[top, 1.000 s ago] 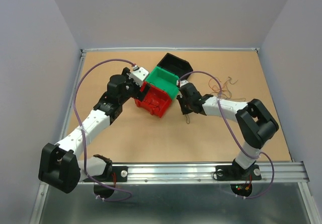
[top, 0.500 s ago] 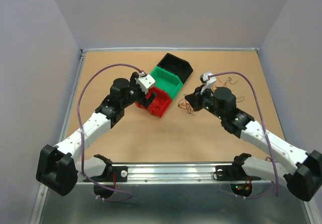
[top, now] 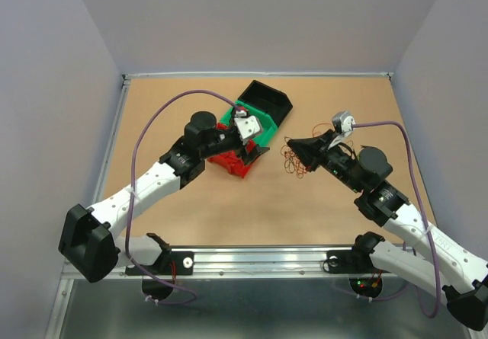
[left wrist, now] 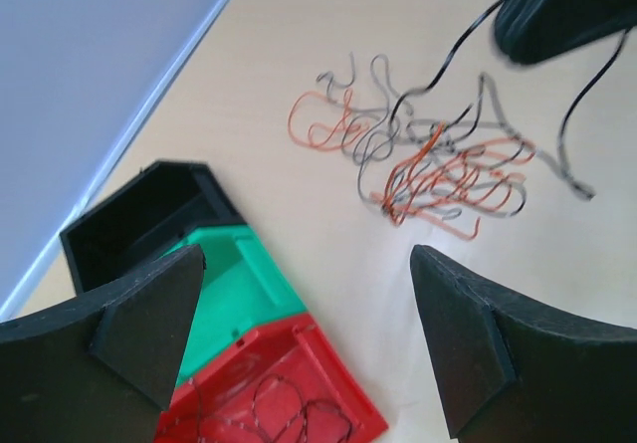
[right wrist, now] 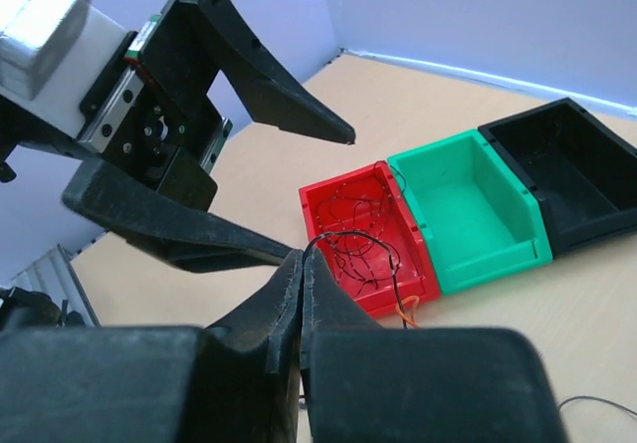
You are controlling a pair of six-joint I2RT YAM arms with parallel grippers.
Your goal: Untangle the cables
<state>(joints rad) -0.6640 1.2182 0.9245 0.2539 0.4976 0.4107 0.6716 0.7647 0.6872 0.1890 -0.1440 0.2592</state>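
A tangle of thin orange, grey and black cables lies on the table right of the bins, and it also shows in the left wrist view. My right gripper hovers above it, shut on a black cable that loops down from its tips towards the tangle. My left gripper is open and empty, held above the red bin and facing the tangle. Its jaws stand wide apart. The red bin holds some black cable.
A green bin and a black bin stand in a row behind the red one. The two grippers are close together, the left gripper just beyond my right tips. The table's walls rise at the left, back and right.
My right arm has swung out and its gripper now points left over the tangle, which lies nearer the bins. My left gripper has moved right, over the red bin.
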